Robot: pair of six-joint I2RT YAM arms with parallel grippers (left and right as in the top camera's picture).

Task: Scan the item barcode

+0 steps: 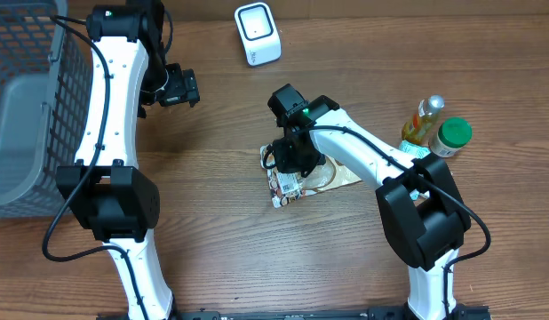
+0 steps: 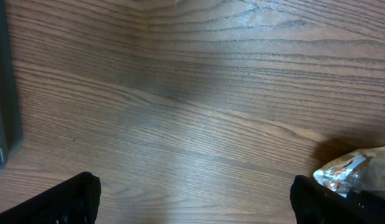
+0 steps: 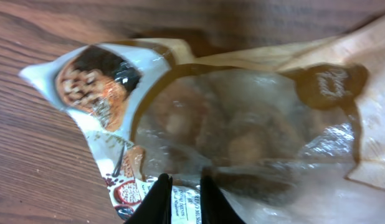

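bag (image 1: 292,188): clear and brown snack pouch, lies flat on the table (image 1: 221,258), straight under the right gripper (image 3: 185,196)
bag in right wrist view (image 3: 242,124): fills the frame, printed label end nearest the fingers, lumpy contents visible through the film
right gripper: pointed down on the bag's label end, fingers (image 3: 158,199) a thin gap apart, label showing between them; can't tell if they pinch the film
left gripper (image 2: 192,208): wide open, nothing between the fingers, hangs over bare wood
bag vs left gripper: crinkled silver corner (image 2: 351,171) well below and to the right of its right finger, not touching
scanner (image 1: 258,33): white, upright, beyond the right gripper toward the far table edge, well apart from the bag
bottle (image 1: 423,120): yellowish, on the outer side of the right arm, away from the right gripper
jar (image 1: 452,136): green lid, just beside the bottle
basket (image 1: 26,98): grey wire mesh, far outer side of the left gripper, at the table edge
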